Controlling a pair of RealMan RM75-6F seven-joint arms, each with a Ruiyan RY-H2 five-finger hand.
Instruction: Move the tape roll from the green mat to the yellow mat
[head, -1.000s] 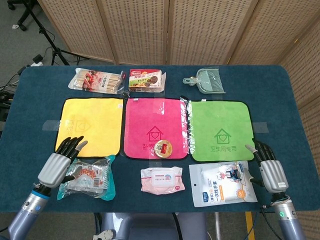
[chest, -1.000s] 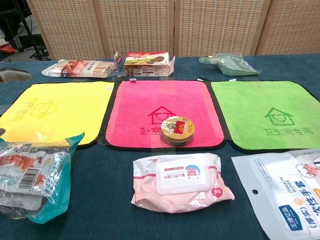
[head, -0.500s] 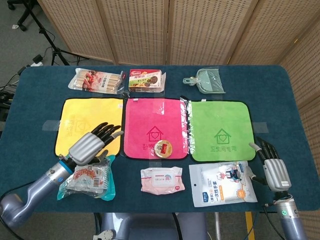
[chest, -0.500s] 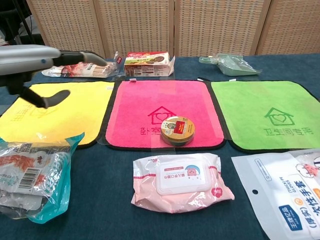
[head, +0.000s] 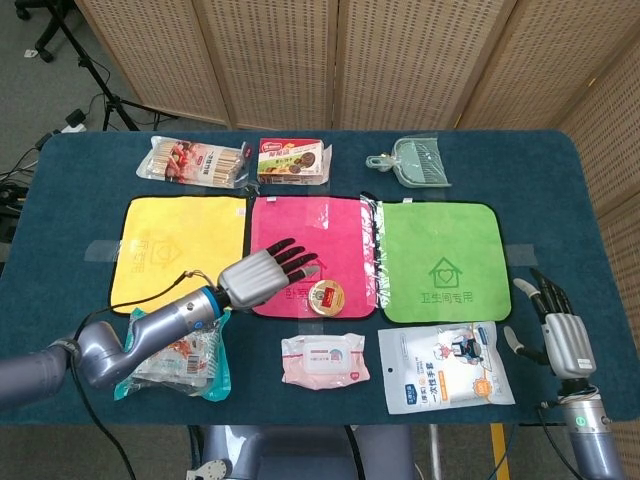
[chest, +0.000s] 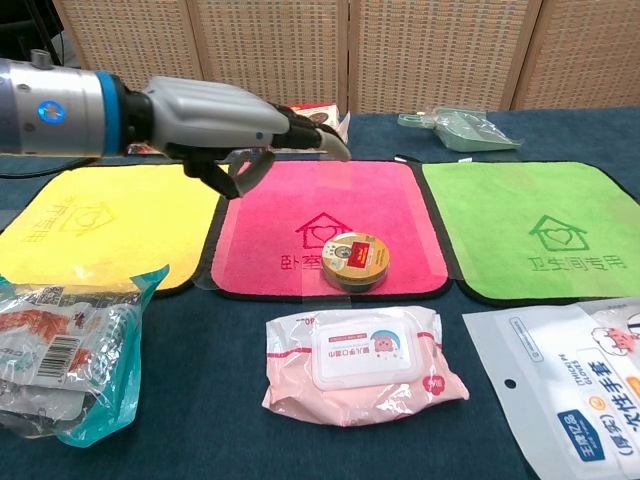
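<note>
The left hand (head: 262, 274) has swung from the yellow mat (head: 180, 250) over the pink mat, fingers (chest: 300, 135) apart, the apparent tape roll (head: 326, 297) lying just beyond their tips, so a grasp looks imminent.

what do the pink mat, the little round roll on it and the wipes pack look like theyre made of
Pink mat: looks like soft terry or microfibre cloth, matte and fuzzy, with a dark stitched edge.
Round roll: glossy brownish band with a printed top; probably plastic tape, though it could pass for a tin.
Wipes pack: thin, crinkled, shiny plastic film with a stiffer white flip lid.
</note>
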